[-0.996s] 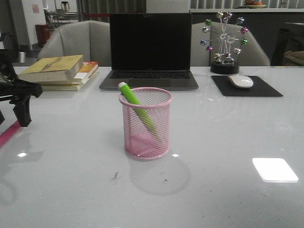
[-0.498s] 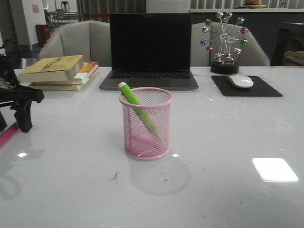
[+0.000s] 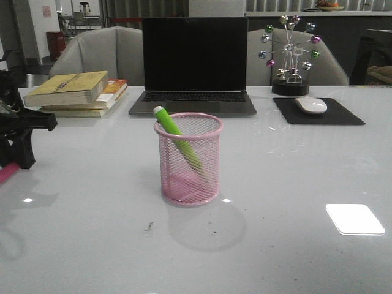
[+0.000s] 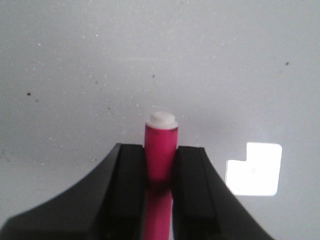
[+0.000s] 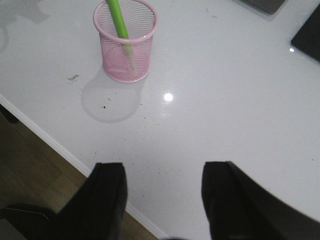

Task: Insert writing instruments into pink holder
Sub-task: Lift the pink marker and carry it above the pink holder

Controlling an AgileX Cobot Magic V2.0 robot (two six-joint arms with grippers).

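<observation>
Between the fingers: the left gripper [image 4: 160,165] was closed on the magenta marker [image 4: 160,150].
Change: that gripper had closed, hardly moving, over the last second; pickup looked under way.
Right gripper [image 5: 162,185]: spread wide, empty.
Markers: two, the green marker [image 3: 177,142] already leaning in the pink holder [image 3: 188,177], well right of the left gripper.
Holders: one.
</observation>
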